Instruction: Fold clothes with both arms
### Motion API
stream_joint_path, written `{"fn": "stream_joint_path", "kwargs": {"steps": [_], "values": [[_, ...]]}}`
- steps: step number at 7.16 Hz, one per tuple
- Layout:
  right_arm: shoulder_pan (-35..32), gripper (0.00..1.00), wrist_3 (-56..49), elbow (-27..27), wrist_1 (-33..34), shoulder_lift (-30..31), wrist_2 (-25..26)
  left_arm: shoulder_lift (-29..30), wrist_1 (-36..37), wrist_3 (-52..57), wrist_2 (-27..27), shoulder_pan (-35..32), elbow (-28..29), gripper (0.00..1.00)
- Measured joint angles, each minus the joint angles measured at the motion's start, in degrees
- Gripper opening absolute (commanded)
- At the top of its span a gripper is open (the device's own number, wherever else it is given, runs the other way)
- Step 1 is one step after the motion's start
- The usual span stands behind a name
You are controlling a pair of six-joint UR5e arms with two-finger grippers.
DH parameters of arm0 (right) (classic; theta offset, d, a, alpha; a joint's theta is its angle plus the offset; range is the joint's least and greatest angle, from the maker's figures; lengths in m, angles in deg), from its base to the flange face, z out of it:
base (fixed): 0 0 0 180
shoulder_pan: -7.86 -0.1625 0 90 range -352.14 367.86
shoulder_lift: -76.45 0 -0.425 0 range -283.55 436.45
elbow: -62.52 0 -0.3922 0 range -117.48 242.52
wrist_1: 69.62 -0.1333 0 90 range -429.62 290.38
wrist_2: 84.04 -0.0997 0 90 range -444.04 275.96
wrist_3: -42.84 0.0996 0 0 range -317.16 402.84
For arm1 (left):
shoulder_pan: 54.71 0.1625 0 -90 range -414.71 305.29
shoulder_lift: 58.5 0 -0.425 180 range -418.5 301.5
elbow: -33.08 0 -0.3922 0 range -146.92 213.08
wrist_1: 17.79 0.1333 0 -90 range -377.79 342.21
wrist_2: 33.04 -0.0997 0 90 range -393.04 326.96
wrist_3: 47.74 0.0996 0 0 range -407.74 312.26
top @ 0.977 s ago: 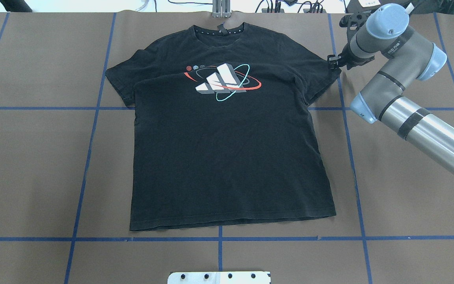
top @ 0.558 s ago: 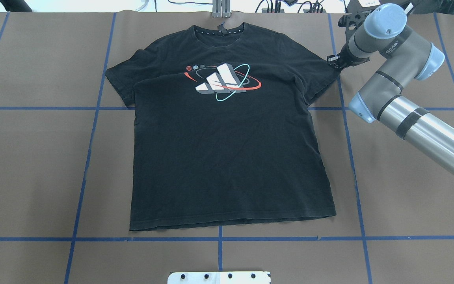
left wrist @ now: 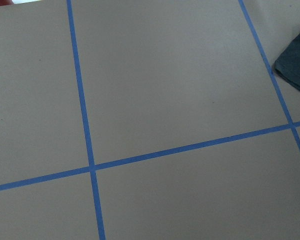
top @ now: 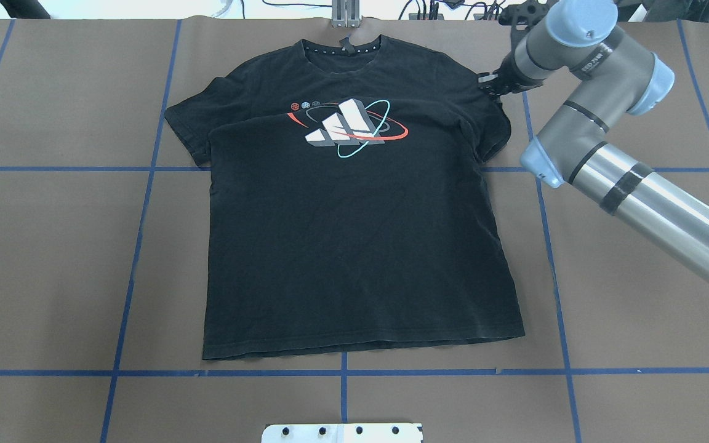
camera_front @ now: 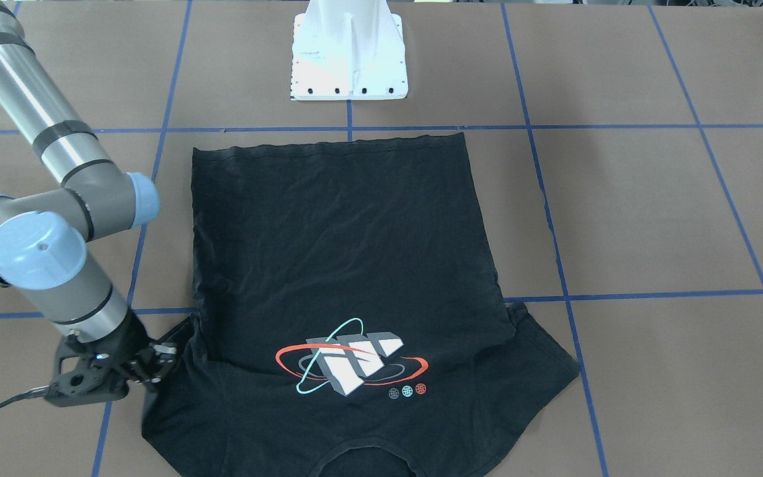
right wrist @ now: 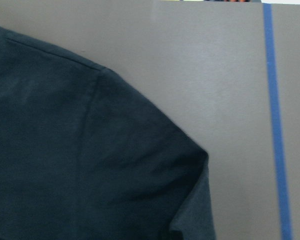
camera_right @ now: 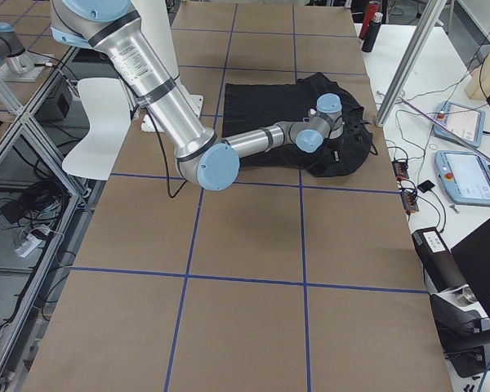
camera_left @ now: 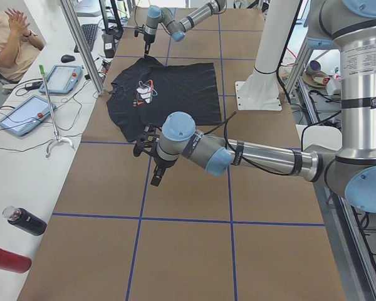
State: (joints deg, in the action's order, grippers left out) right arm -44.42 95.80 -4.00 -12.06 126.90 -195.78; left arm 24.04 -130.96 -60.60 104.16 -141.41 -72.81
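The black T-shirt point(top: 354, 246) lay flat on the brown table point(top: 53, 246), print side up. The edge of one sleeve was between the jaws of the right gripper point(camera_front: 159, 358), which were pressed narrow on the cloth, and the sleeve just beside them was tucked inward. The left gripper point(camera_left: 156, 177) hung above the table, well apart from the other sleeve. I could not tell how its jaws stood.

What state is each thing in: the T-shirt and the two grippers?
T-shirt, spread flat, print up, one sleeve curled inward.
Right gripper, shut on that sleeve.
Left gripper, hovering over the table beside the T-shirt; open or shut, cannot tell.
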Motion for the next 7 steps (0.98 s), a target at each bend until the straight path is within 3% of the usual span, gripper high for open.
{"fn": "stream_joint_path", "kwargs": {"steps": [1,3,6,7], "values": [[1.6,0.00,3.8,0.2,0.2,-1.9,-0.1,0.2,0.0,0.0,0.0,0.0,0.0,1.00],[2.7,0.00,6.8,6.8,0.2,-8.3,0.1,0.5,0.0,0.1,0.0,0.0,-0.1,1.00],[3.7,0.00,9.1,12.0,0.2,-13.6,0.6,0.5,0.0,0.0,0.1,0.1,-0.5,1.00],[4.3,0.99,9.8,12.8,0.2,-14.1,1.2,0.8,-0.6,-0.1,0.1,0.2,-0.1,1.00]]}}
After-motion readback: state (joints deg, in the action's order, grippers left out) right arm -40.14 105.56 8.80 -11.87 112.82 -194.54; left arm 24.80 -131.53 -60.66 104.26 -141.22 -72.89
